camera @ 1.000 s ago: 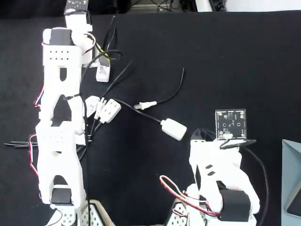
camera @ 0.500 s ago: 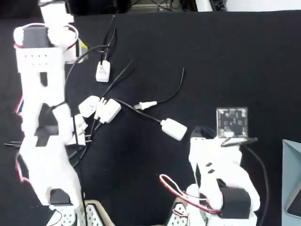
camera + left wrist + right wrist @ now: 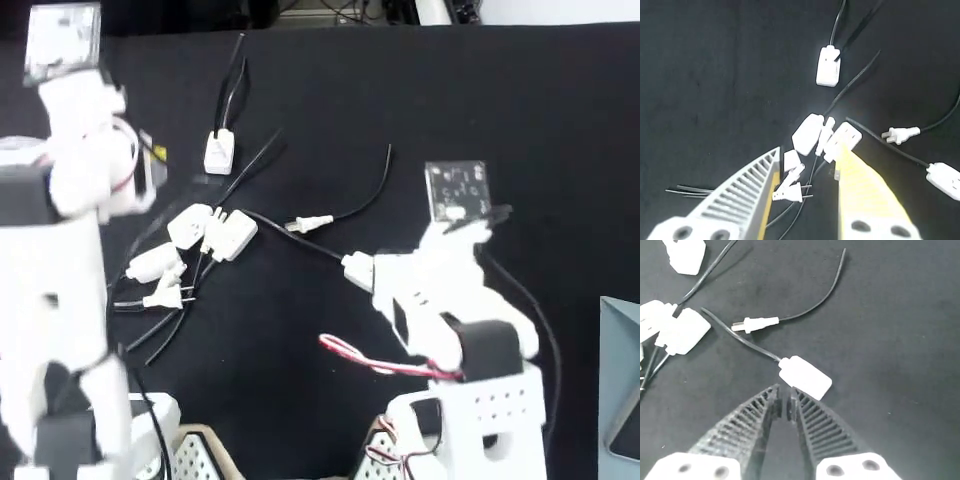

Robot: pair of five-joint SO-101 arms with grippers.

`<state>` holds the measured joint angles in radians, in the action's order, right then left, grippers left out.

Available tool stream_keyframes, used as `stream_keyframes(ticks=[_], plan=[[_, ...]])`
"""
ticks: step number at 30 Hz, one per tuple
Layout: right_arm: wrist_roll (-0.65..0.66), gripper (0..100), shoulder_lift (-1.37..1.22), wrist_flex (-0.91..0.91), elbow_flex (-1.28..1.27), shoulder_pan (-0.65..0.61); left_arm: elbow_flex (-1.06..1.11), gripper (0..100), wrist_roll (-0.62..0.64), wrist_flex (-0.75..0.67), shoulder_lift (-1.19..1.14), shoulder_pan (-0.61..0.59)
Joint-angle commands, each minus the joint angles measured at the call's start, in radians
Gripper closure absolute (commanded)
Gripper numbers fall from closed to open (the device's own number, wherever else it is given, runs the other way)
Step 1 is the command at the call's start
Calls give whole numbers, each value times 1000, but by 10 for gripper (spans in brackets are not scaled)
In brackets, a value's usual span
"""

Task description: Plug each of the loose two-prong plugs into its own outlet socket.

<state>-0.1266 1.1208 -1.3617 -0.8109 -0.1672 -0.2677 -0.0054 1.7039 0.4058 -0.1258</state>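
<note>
Black counter (image 3: 520,120), pick stage: right gripper (image 3: 786,394) together at a socket (image 3: 805,377), left gripper (image 3: 807,155) apart above plugs (image 3: 788,191); next needs a plug grasp.

Left arm (image 3: 75,190) up, right pincer (image 3: 785,391) likely forward.

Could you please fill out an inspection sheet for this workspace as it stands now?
Surface: black table, plain and dark.
Job's things: one loose plug lies unplugged mid-table; near socket by the right arm; far socket at the back; a cluster of white sockets and plugs by the left arm.
Clutter: nothing seen.
Grippers: left hand open and empty, above the cluster; right hand shut and empty, aimed at the near socket.
Cables: black cables run from the plug and sockets, several crossing.
Surroundings: grey object at the table's right edge.
</note>
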Motion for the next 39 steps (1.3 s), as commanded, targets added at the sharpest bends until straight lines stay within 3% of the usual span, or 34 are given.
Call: stream_keyframes(ticks=[1,8,13,16,26,33,39], plan=[[-18,966,-88,60,58,-64,312,816,8,-140,264,-10],[-209,956,-228,160,58,-71,848,816,12,-397,565,-8],[-325,813,-386,281,64,-80,1129,816,91,-542,738,-8],[-397,787,-498,367,76,-120,1242,816,109,-628,825,-8],[-647,798,-932,531,289,-232,1386,815,103,-678,962,-8],[-732,800,-1182,526,484,-255,1415,815,103,-678,971,-10],[-790,800,-1245,526,516,-267,1420,815,103,-678,971,-10]])
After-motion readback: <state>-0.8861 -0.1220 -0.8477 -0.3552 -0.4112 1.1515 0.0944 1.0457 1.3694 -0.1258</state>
